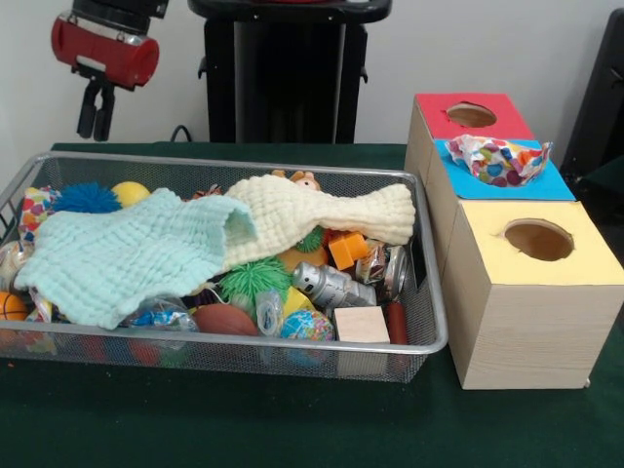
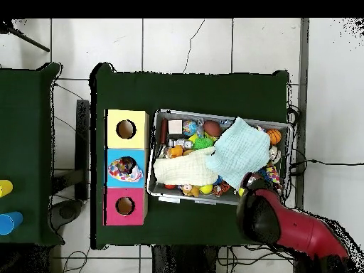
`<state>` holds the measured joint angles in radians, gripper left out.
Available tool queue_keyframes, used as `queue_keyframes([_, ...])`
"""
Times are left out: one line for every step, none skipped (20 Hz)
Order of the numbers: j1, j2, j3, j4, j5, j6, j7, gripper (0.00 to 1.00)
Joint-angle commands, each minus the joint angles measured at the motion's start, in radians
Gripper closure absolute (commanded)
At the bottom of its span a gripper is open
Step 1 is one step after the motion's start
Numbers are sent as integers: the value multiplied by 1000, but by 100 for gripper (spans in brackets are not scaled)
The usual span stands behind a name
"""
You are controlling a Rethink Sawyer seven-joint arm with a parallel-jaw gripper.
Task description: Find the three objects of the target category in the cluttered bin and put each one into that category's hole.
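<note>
The polka-dot cloth piece (image 1: 499, 159) sits bunched in the hole of the blue-topped box (image 1: 546, 185), right of centre in the front view, most of it still above the rim, so it seems dropped there but not yet fallen through. The gripper (image 1: 97, 112) hangs at upper left of that view above the wire-mesh bin (image 1: 429, 292); its fingers look close together with nothing between them. The mint knitted cloth (image 1: 117, 258) and cream knitted cloth (image 1: 312, 216) drape over the toys, likely hiding other pieces.
</note>
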<state>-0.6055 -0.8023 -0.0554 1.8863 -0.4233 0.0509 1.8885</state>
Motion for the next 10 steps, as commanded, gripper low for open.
queue_keyframes([-46, 121, 114, -157, -85, 105, -89, 100])
queue_keyframes([-50, 129, 118, -168, -90, 105, -90, 100])
queue_keyframes([-54, 136, 123, -179, -96, 105, -91, 100])
queue_keyframes([-59, 140, 129, -186, -103, 105, -93, 100])
queue_keyframes([-66, 148, 137, -194, -106, 112, -95, 100])
queue_keyframes([-70, 149, 143, -199, -112, 115, -97, 100])
queue_keyframes([-77, 152, 153, -205, -117, 123, -101, 100])
queue_keyframes([-83, 153, 160, -206, -121, 126, -103, 100])
queue_keyframes([-89, 152, 165, -203, -126, 126, -103, 100])
queue_keyframes([-94, 153, 169, -201, -130, 132, -104, 100])
